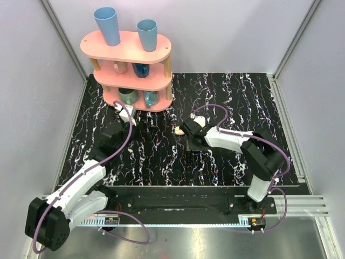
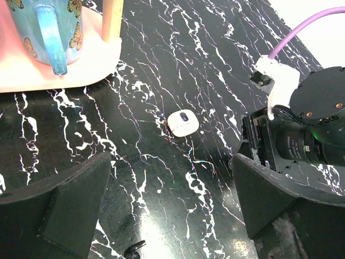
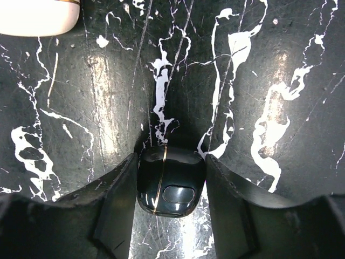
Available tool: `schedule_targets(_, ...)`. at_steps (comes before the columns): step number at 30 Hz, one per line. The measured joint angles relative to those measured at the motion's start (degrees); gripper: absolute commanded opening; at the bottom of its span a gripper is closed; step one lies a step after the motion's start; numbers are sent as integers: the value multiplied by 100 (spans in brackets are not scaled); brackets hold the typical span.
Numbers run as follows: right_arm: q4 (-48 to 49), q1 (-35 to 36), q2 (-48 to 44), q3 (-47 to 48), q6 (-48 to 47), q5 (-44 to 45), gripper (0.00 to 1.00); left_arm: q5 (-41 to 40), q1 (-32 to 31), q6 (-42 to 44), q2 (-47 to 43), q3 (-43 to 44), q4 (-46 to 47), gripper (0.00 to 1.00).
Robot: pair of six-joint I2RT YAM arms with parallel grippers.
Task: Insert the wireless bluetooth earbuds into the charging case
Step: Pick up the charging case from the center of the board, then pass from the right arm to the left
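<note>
Two claws noted. Left gripper (image 2: 171, 162) gapes wide and empty, the charging case (image 2: 183, 123) on the table (image 2: 161, 54) just ahead. Right gripper (image 3: 171, 159) is narrowed about a small black object (image 3: 170, 189); whether it grips, cannot tell. One black earbud seen. Likely best: centre over the case, descend square.

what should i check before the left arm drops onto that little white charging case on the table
1. Left jaws wide open: ok.
2. Small cream-white rounded charging case lying free on the black marbled table, ahead of the left jaws: ok.
3. Earbud located: ok, a black one in view.
4. Cream-white smooth plastic charging case open: cannot tell.
5. Right jaws' hold on the small glossy black object: cannot tell, they flank it closely.
</note>
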Motion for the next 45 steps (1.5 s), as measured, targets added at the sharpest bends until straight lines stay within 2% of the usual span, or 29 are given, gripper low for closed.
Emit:
schedule_targets(2,-20,2,0,0,48,33,31,2,0,9,-70,-101,94,99)
schedule_targets(4,-33,2,-7,2,72,50,30,7,0,24,-136,-192,181,99)
schedule_targets(9,-212,2,-105,103,76,164,29,35,0,26,-293,-380,420,99)
schedule_targets(13,-195,0,-485,549,83,210,31,133,0,20,-417,-560,774,99)
schedule_targets(19,601,-4,-1102,1464,304,247,30,334,0,-101,-745,-981,1497,99)
schedule_targets(24,1412,-9,-1449,1499,774,236,28,350,-92,-354,-710,-1574,2800,99)
schedule_targets(28,1836,-11,-1464,1440,1150,184,29,173,-498,-365,-245,-2103,4096,99)
schedule_targets(34,2308,-9,-1620,977,1698,13,28,-175,-1016,-273,973,-2116,5829,99)
schedule_targets(39,2605,13,-1849,634,2061,-166,27,-345,-1215,-184,1934,-1978,6146,99)
schedule_targets(45,2898,57,-1950,367,2444,-439,28,-398,-1318,-22,2107,-1764,6310,99)
